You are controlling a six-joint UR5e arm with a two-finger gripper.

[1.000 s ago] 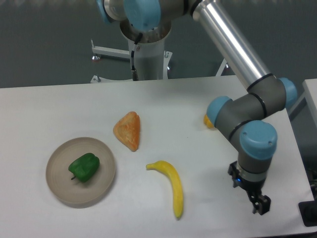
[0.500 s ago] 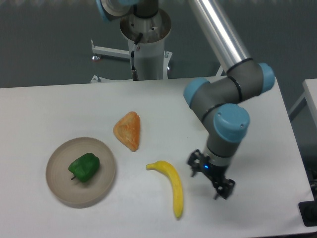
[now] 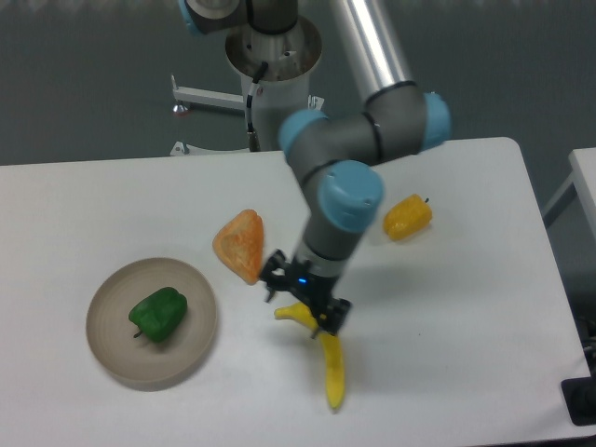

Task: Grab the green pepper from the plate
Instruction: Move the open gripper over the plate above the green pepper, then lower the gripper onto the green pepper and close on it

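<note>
The green pepper (image 3: 158,313) lies in the middle of the round beige plate (image 3: 194,284) at the table's front left. My gripper (image 3: 304,307) hangs well to the right of the plate, over the far end of a yellow banana (image 3: 332,368). It points down at the table. Its fingers stand apart with nothing between them, so it is open. A clear stretch of table separates it from the pepper.
An orange wedge-shaped piece (image 3: 240,244) lies between the plate and the gripper, just behind them. A yellow-orange pepper (image 3: 407,216) sits at the right behind the arm. The arm's base column (image 3: 276,102) stands at the table's back edge.
The arm has swung left across the table, from the front right corner to above the banana. The yellow-orange pepper, once hidden by the arm, now shows. The green pepper has not moved.
</note>
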